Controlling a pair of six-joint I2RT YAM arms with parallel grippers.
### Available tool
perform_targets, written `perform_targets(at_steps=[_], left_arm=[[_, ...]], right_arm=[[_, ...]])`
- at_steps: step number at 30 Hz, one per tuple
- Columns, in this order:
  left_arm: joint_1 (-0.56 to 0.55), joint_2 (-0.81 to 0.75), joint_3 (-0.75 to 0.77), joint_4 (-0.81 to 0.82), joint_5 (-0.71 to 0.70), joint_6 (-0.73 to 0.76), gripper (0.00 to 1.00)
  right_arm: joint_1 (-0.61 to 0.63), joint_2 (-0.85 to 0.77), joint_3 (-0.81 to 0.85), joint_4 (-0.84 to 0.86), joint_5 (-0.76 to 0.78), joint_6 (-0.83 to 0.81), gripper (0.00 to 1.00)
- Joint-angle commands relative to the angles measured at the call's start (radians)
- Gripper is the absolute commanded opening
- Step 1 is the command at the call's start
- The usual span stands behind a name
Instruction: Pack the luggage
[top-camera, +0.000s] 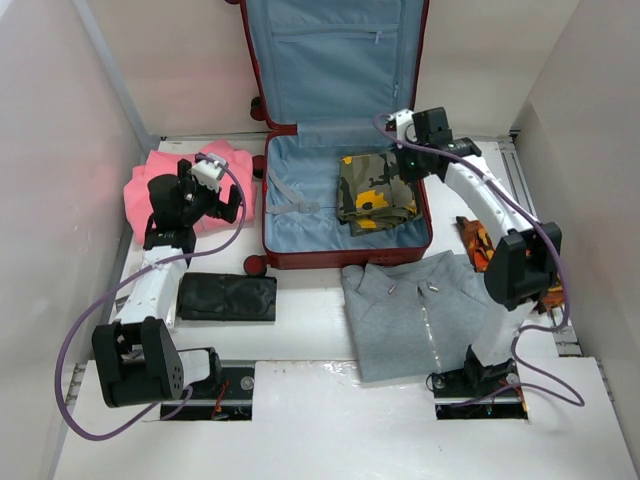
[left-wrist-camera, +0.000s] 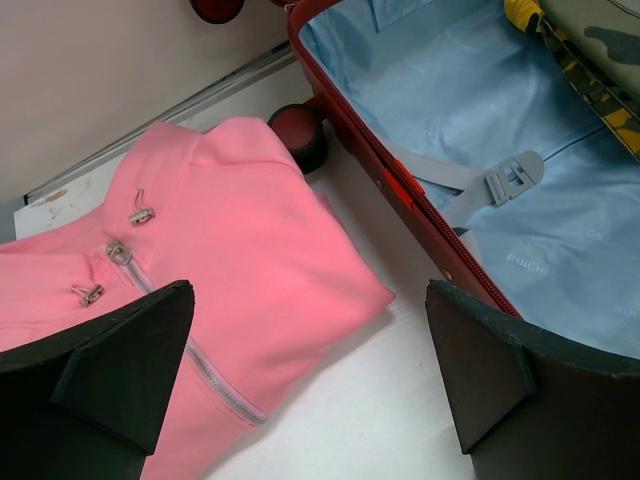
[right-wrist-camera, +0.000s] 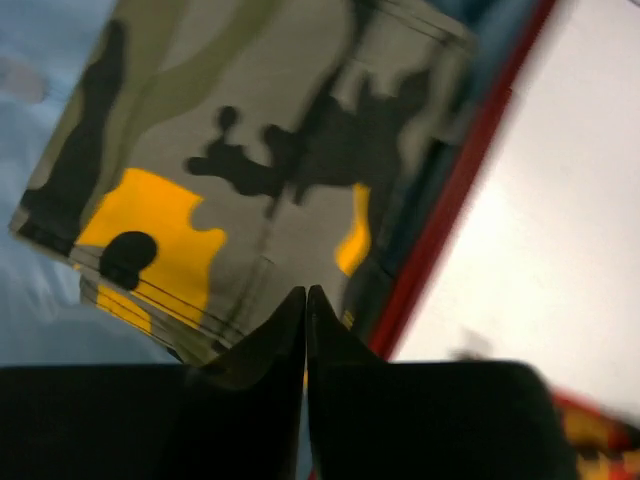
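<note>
Right gripper (right-wrist-camera: 306, 292) is closed and empty, its view blurred; left gripper (left-wrist-camera: 310, 290) wide open; luggage (top-camera: 300, 225) cut off at top; white table (top-camera: 310, 320).

White counter (top-camera: 310, 325) boxed in by pale, plain panels; left wall (top-camera: 50, 130) slanting; right wall (top-camera: 585, 110) likewise; back wall (top-camera: 175, 60) cream; light soft, even.

Folded camouflage fabric garment (top-camera: 375, 192) lies in the open dark-red hard-shell suitcase (top-camera: 345, 258), upper centre; pink zip-up fleece jacket (top-camera: 140, 195) to its left, grey zip-up jacket (top-camera: 410, 315) below.

Bright, even light with soft shadows; only the right wrist view is motion-blurred.
</note>
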Motion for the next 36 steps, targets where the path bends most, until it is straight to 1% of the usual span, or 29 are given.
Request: perform_targets(at_steps=[1,2,4,5,9,11,13,15,16,17,18,19,21,22,23,24,25,28,30,32,34,36], left_arm=[[-0.006,-0.044,-0.008,0.041,0.023,0.012,1.0],[-0.006,-0.044,-0.008,0.041,0.011,0.012,1.0],[-0.006,-0.053,-0.008,0.041,-0.001,0.023,1.0],[-0.006,-0.054,-0.021,0.041,-0.01,0.023,1.0],[-0.006,-0.054,-0.021,0.041,-0.01,0.023,1.0],[-0.006,-0.054,-0.021,0.041,-0.01,0.014,1.0],[-0.006,-0.054,-0.021,0.041,-0.01,0.003,1.0],[-0.006,-0.054,-0.021,0.041,-0.01,-0.031,1.0],[-0.006,-0.054,-0.021,0.057,-0.01,-0.045,1.0],[-0.006,-0.054,-0.021,0.057,-0.02,-0.055,1.0],[-0.006,-0.054,-0.03,0.067,-0.02,-0.056,1.0],[-0.006,-0.054,-0.03,0.067,-0.008,-0.066,1.0],[-0.006,-0.054,-0.041,0.098,0.002,-0.078,1.0],[-0.006,-0.054,-0.065,0.124,0.002,-0.094,1.0],[-0.006,-0.054,-0.065,0.138,0.012,-0.094,1.0],[-0.006,-0.054,-0.079,0.149,0.022,-0.106,1.0],[-0.006,-0.063,-0.079,0.159,0.022,-0.106,1.0],[-0.006,-0.063,-0.097,0.187,0.031,-0.106,1.0],[-0.006,-0.052,-0.097,0.199,0.031,-0.106,1.0],[-0.015,-0.052,-0.097,0.199,0.017,-0.074,1.0],[-0.043,-0.041,-0.097,0.209,-0.007,-0.047,1.0],[-0.043,-0.031,-0.107,0.221,-0.017,-0.027,1.0]], right_arm=[[-0.008,0.09,0.013,0.002,-0.152,-0.04,0.02],[-0.008,0.125,-0.001,0.012,-0.176,-0.026,0.0],[-0.017,0.158,-0.039,0.049,-0.19,-0.017,0.0],[-0.017,0.196,-0.04,0.049,-0.191,-0.017,0.0],[-0.037,0.251,-0.031,0.049,-0.181,-0.032,0.0],[-0.037,0.236,0.003,0.039,-0.181,-0.054,0.0],[-0.037,0.184,0.037,0.005,-0.172,-0.077,0.0],[-0.056,0.14,0.084,-0.016,-0.172,-0.089,0.26],[-0.073,0.086,0.094,-0.027,-0.172,-0.089,0.39],[-0.095,0.057,0.094,-0.055,-0.172,-0.089,0.54],[-0.156,0.026,0.094,-0.067,-0.183,-0.089,0.75],[-0.195,-0.004,0.074,-0.067,-0.192,-0.089,0.86],[-0.281,-0.086,0.027,-0.101,-0.212,-0.08,1.0],[-0.369,-0.13,-0.036,-0.112,-0.195,-0.053,1.0],[-0.411,-0.15,-0.073,-0.125,-0.168,-0.036,1.0],[-0.447,-0.169,-0.11,-0.153,-0.087,-0.022,1.0],[-0.493,-0.183,-0.186,-0.153,-0.048,-0.022,1.0],[-0.517,-0.207,-0.276,-0.178,0.041,-0.022,1.0],[-0.518,-0.197,-0.339,-0.19,0.041,-0.008,1.0],[-0.518,-0.196,-0.4,-0.201,0.021,0.006,1.0],[-0.518,-0.241,-0.443,-0.164,0.021,0.037,1.0],[-0.518,-0.262,-0.5,-0.144,0.05,0.046,1.0]])
